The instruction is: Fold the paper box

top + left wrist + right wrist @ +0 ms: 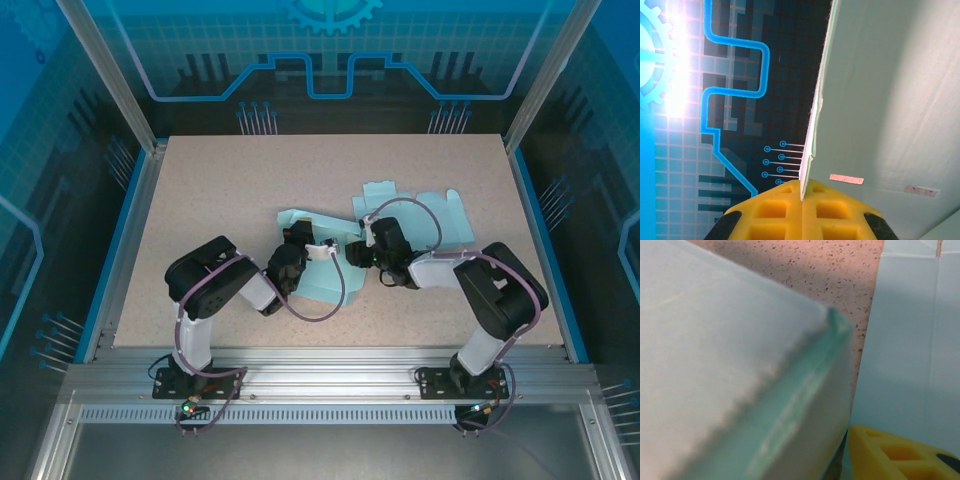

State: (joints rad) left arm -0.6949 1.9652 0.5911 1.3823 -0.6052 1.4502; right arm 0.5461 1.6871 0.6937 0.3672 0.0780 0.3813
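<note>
Speckled beige table [220, 200] carries a pale teal paper box [455, 225], partly unfolded, at its middle between both arms. The left gripper [801, 192] is clamped tight on a raised panel's edge, its yellow pads pressed together on the card. The right gripper [362, 247] sits close against another panel. One yellow finger [890, 452] shows, but whether it grips cannot be told.
</note>
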